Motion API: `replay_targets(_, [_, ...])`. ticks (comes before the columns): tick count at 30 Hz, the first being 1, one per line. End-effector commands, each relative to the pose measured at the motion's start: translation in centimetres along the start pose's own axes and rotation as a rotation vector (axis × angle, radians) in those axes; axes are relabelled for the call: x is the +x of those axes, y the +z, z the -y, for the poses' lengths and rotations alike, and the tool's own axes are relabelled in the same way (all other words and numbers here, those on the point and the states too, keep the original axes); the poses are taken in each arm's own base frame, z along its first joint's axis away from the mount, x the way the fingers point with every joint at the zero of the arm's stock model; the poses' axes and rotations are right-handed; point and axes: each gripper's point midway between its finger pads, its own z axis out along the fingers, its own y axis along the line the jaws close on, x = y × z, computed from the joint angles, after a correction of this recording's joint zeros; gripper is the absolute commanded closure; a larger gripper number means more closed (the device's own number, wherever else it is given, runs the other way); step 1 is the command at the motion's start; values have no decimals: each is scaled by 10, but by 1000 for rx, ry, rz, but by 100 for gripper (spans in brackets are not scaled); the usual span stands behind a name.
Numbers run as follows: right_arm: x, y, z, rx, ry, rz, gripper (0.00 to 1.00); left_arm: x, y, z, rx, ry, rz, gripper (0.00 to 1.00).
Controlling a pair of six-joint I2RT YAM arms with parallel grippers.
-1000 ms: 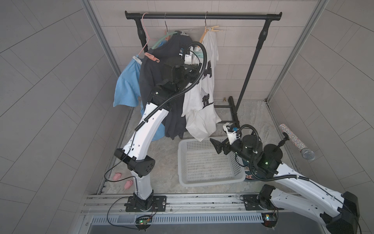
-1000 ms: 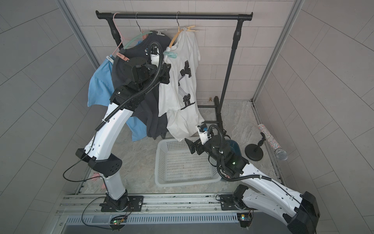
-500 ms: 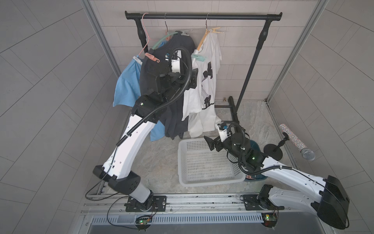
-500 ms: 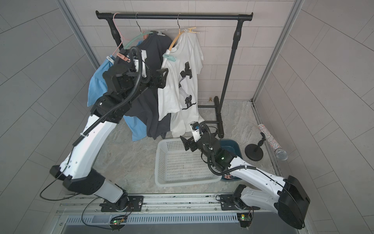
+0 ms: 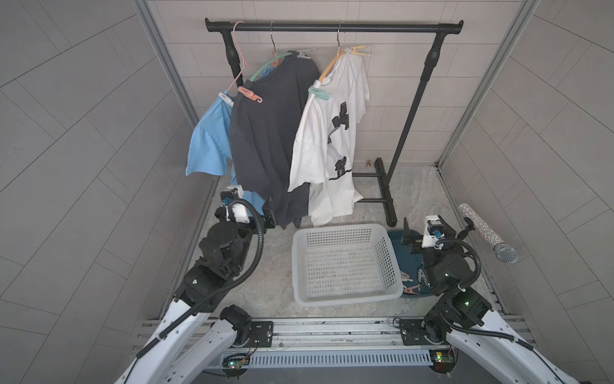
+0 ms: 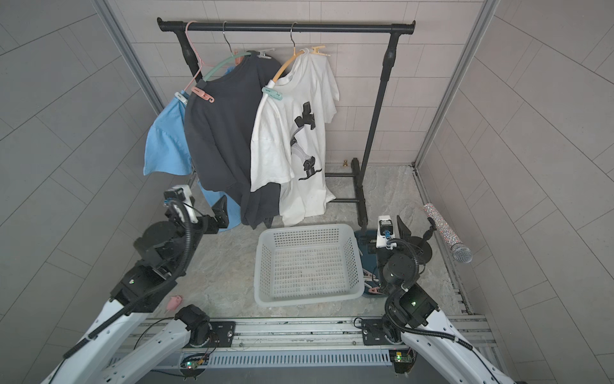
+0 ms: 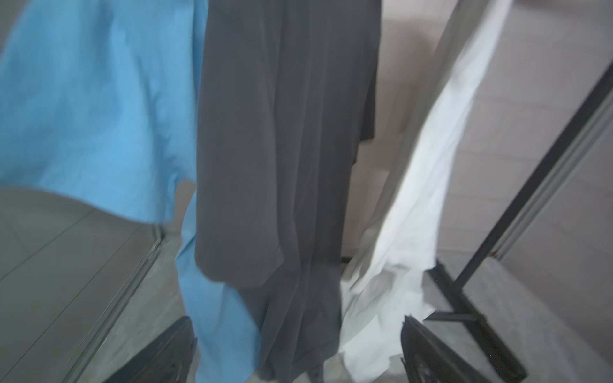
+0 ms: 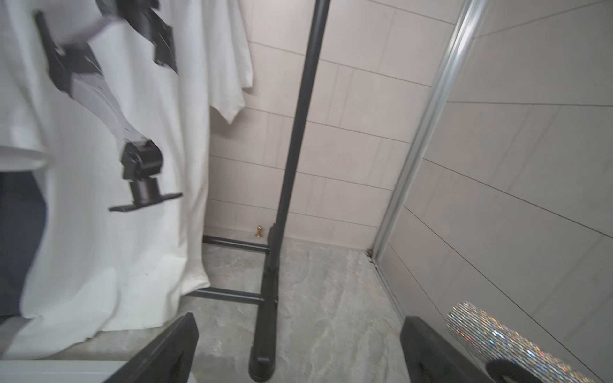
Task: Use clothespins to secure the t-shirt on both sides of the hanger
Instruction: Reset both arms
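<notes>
The white t-shirt (image 5: pixel 327 139) is found in the upper centre of both top views. A mint clothespin (image 5: pixel 319 94) is noted at its upper left edge and a yellow clothespin (image 5: pixel 357 50) at its top. Pinning is judged complete. The left hand (image 7: pixel 296 321) and right hand (image 8: pixel 300 318) are found spread wide and empty. Spare clothespins (image 5: pixel 411 290) are seen on the tray (image 5: pixel 397 239), lower right.

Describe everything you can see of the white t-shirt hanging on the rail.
The white t-shirt looks like soft cotton, with a black and grey print on its front. It hangs from a yellow hanger hooked on the black rail, angled so that one shoulder faces forward. A mint green clothespin grips the nearer shoulder and a pale yellow clothespin sits at the farther one. Its side rests against the dark t-shirt. Its creased hem hangs low behind the basket.
</notes>
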Motion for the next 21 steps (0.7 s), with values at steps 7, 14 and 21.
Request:
replay_targets(7, [57, 25, 18, 167, -27, -46, 0, 74, 27, -84, -462, 14, -14, 0])
replay_targets(14, [91, 57, 17, 209, 26, -157, 0, 109, 53, -99, -521, 50, -6, 0])
replay_targets(21, [123, 76, 18, 216, 32, -202, 0, 160, 77, -111, -520, 99, -74, 0])
